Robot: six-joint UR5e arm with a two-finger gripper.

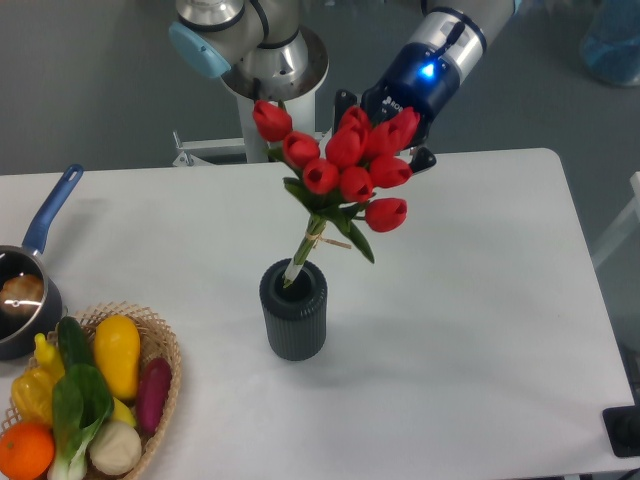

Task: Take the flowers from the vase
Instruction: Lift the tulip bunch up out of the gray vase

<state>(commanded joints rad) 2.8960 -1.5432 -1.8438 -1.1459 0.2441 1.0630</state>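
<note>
One fixed view only, looking down across a white table (480, 300). Near the middle, a short dark grey ribbed vase (294, 320), upright, round mouth facing up. Rising out of that mouth, the tied stems of the flowers (345, 165) — red tulips with green leaves, tilted up and to the right, bottom tips of the stems just inside the vase's rim, heads well above it and spread wider than the vase. One tulip off to the upper left of the bunch, one hanging lowest on the right, the rest packed between.

Behind the blooms on their far right side, the gripper (385, 120), dark blue body with a lit blue spot, carried on a grey arm (455, 30) coming down from the top right. Dark fingers (422, 158) showing at either edge of the tulip heads, one at the left by the top blooms, one at the right. Jaws clamped on the bunch at the level of the heads, though the contact itself hidden by the petals.

At the far edge, the arm's grey base column (265, 60) with pale blue caps. At the left edge, a dark saucepan (20, 300) with a blue handle pointing far and right. At the near left corner, a wicker basket (165, 350) holding mixed vegetables — yellow, green, purple, orange, white.
</note>
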